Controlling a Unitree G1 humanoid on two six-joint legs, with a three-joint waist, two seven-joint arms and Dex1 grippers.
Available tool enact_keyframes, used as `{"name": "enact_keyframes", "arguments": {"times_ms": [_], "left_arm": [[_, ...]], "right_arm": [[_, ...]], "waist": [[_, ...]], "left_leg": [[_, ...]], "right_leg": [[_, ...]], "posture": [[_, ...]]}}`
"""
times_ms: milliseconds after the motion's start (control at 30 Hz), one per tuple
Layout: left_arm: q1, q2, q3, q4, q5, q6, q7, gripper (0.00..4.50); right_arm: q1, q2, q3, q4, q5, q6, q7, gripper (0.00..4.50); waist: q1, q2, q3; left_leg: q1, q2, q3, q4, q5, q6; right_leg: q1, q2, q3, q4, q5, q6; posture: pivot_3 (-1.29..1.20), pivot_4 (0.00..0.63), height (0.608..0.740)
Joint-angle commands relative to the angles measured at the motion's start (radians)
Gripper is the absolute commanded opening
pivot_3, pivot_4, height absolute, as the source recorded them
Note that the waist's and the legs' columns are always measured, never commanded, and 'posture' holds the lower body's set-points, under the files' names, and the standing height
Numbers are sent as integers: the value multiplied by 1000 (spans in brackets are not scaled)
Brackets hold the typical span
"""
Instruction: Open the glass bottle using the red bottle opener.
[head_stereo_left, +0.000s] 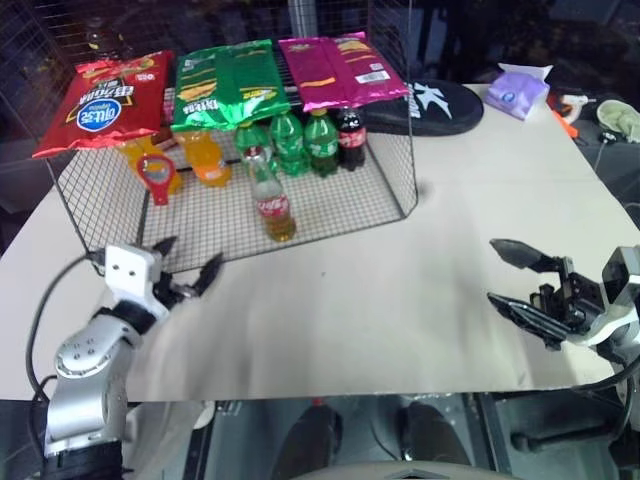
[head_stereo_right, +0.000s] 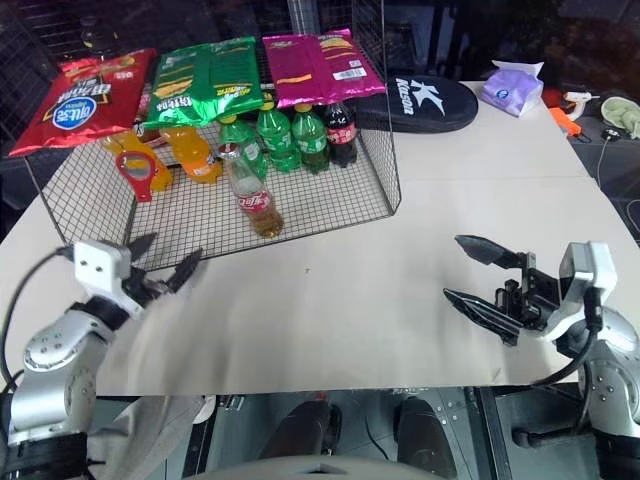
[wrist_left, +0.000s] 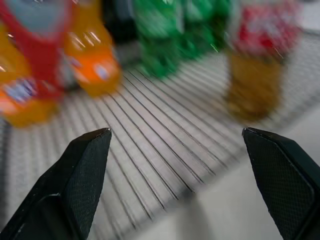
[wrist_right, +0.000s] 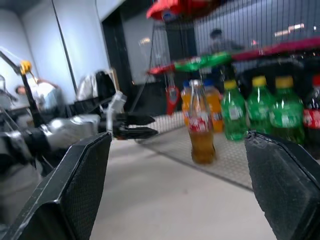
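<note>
On the wire shelf's front edge stands the small clear glass bottle (head_stereo_left: 270, 203); left of it hangs the flat red bottle opener (head_stereo_left: 154, 177). Left hand (head_stereo_left: 186, 265) and right hand (head_stereo_left: 520, 278) gape empty; a careless reach could topple the bottle.

Glass bottle (head_stereo_left: 270, 203) upright on wire shelf (head_stereo_left: 330, 205); red bottle opener (head_stereo_left: 154, 176) hangs left; both grippers' fingers spread, empty.

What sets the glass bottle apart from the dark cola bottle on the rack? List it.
The glass bottle is clear with amber drink; the dark cola bottle is near black.
The glass bottle stands alone toward the rack's front edge; the dark cola bottle ends the back row beside the green bottles.
Both stand upright with red labels.
</note>
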Motion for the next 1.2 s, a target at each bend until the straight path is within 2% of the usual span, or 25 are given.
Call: {"name": "enact_keyframes", "arguments": {"times_ms": [33,233,567,933,1033,1200], "left_arm": [[-99,38,58,57,-16,25,52,4378],[-200,74,81,174,-32,42,51,4378],[-337,138,34,408,15,-43,-29,4378],[-479,155,-19,598,39,-96,-118,4378],[-505,157,-28,645,41,-100,-146,3592],[-538,163,-35,697,45,-119,-158,1250]], "right_arm": [[-26,12,-20,-52,32,1,-15,4283],[-17,31,-17,-39,-3,-15,-7,4283],[-12,68,-8,-52,-43,-32,-44,4283],[-25,75,-4,-50,-56,-38,-69,4283],[-24,81,-2,-52,-61,-40,-74,4334],[-17,87,0,-56,-65,-45,-80,4334]], "waist": [[-1,0,0],[-5,0,0],[-5,-1,0],[-6,-1,1],[-7,-1,1],[-8,-2,1]], "left_leg": [[0,0,0,0,0,0],[-1,0,0,0,0,-1],[-1,0,0,0,0,-1],[-1,-1,0,0,1,-1],[-2,-1,0,1,1,-1],[-3,-1,0,1,1,-1]], "right_leg": [[0,0,0,0,0,0],[-1,2,0,1,0,0],[-1,1,0,1,0,0],[-2,2,0,1,0,0],[-3,2,0,2,0,0],[-4,2,0,2,0,0]], "posture": [[0,150,740],[0,150,740],[0,150,740],[0,150,740],[0,150,740],[0,150,740]]}}
